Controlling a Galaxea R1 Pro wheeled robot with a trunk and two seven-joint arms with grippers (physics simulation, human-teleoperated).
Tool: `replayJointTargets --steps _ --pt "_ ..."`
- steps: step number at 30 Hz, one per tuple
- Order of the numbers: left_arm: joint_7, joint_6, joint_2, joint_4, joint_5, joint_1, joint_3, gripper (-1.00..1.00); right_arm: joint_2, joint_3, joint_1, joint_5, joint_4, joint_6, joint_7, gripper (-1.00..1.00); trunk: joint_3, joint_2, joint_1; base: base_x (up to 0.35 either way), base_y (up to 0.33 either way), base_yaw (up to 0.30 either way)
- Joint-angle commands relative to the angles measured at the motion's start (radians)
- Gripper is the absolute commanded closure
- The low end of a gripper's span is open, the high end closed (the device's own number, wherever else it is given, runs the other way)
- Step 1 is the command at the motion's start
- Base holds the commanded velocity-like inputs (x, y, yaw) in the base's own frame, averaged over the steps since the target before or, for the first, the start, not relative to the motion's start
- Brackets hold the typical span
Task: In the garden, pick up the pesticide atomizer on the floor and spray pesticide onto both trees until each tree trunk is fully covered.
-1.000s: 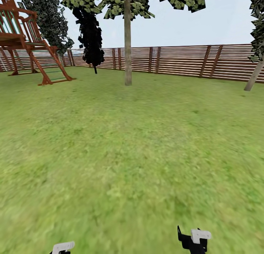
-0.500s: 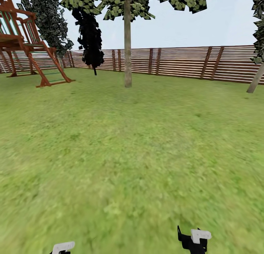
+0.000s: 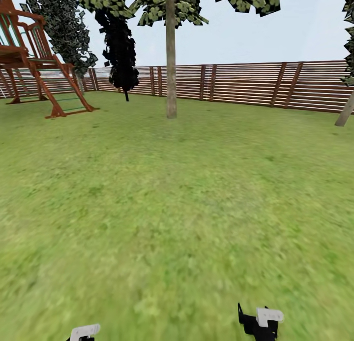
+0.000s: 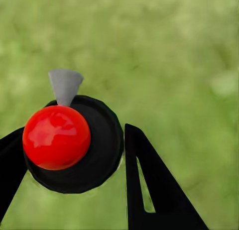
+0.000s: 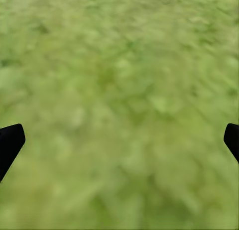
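- A wide green lawn (image 3: 177, 208) is seen from the head view, closed off at the far side by a brown slatted wooden fence (image 3: 246, 82).
- A tree with a straight pale grey-beige trunk (image 3: 170, 55) stands on the grass ahead, just in front of the fence; a second pale trunk (image 3: 345, 112), tilted, is cut by the picture's right edge.
- A dark, thin-stemmed tree (image 3: 119, 46) and a red-brown wooden play frame (image 3: 34, 55) are placed to the left of the central tree.
- In the left wrist view, the atomizer (image 4: 67, 140), a black round body with a red ball top and a grey nozzle, is held between the black fingers of the left gripper (image 4: 74, 155), above the grass.
- In the right wrist view, the right gripper (image 5: 119, 140) is spread wide, with nothing between its fingertips and only blurred grass beneath.
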Motion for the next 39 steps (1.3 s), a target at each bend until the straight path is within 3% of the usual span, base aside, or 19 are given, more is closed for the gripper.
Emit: replayJointTargets --steps 1,39 --pt "0.0 0.0 0.0 0.0 0.0 0.0 0.0 1.0 0.0 0.0 0.0 0.0 0.0 0.0 0.0 -1.0 0.0 0.0 0.0 0.338 0.0 0.0" --pt "0.0 0.002 0.0 0.0 0.0 0.0 0.0 1.0 0.001 0.0 0.006 -0.002 0.021 -0.022 -0.005 -1.0 0.0 0.0 0.0 0.338 0.0 0.0"
